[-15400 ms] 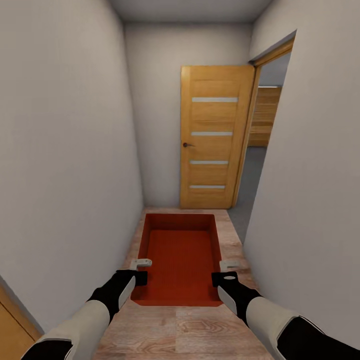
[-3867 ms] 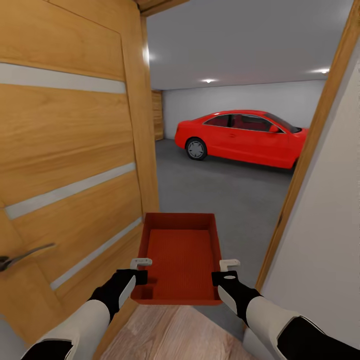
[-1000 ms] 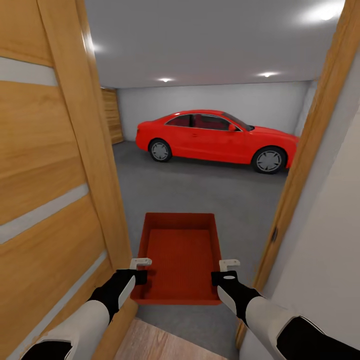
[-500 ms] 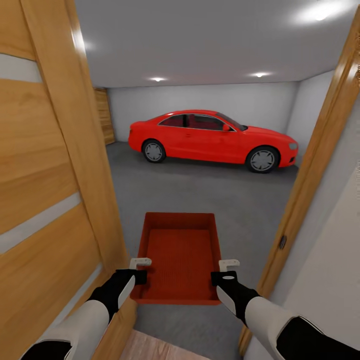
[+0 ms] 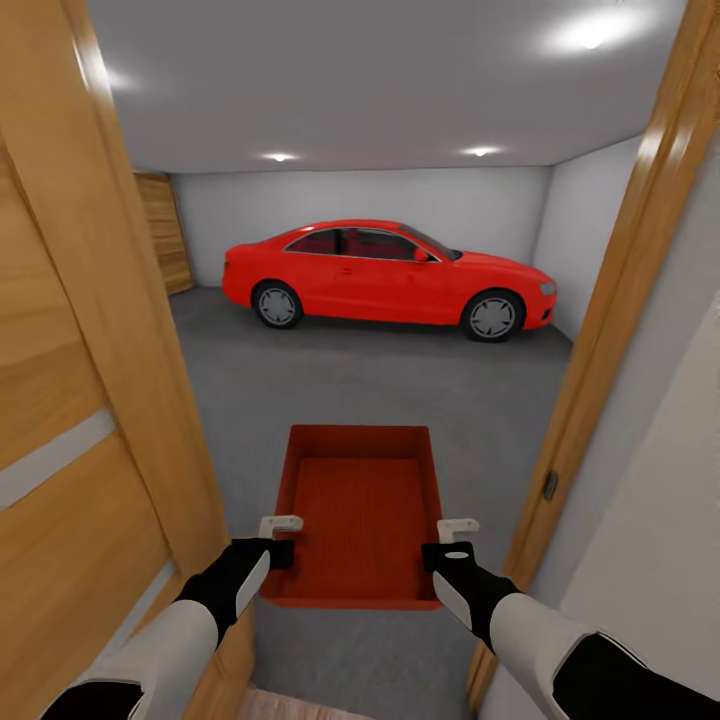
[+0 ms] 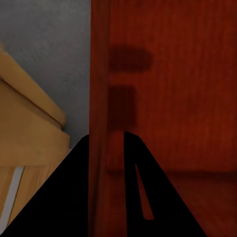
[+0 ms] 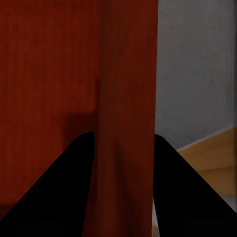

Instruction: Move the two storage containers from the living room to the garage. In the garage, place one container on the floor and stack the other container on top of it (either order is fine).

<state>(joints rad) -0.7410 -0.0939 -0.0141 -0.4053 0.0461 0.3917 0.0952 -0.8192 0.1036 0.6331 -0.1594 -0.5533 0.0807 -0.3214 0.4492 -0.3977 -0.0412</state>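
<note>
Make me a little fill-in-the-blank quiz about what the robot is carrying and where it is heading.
1. The storage container is held by ____ tools, the left tool and the right tool, one on each side wall.
2. Parked ahead in the garage is a ____ car.
3. The floor ahead is grey ____.
4. The open door stands on the robot's ____ side.

Missing words: two; red; concrete; left

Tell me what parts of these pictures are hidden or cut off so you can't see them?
- Head view: the far side of the shiny red car faces away, toward the white garage wall.
- Head view: the orange wood door is cut off by the picture's edge.
- Left wrist view: the left pincer shows as black shapes astride the wall of the orange-red rectangular storage container; its grip surfaces are hidden.
- Right wrist view: the right pincer likewise.
</note>
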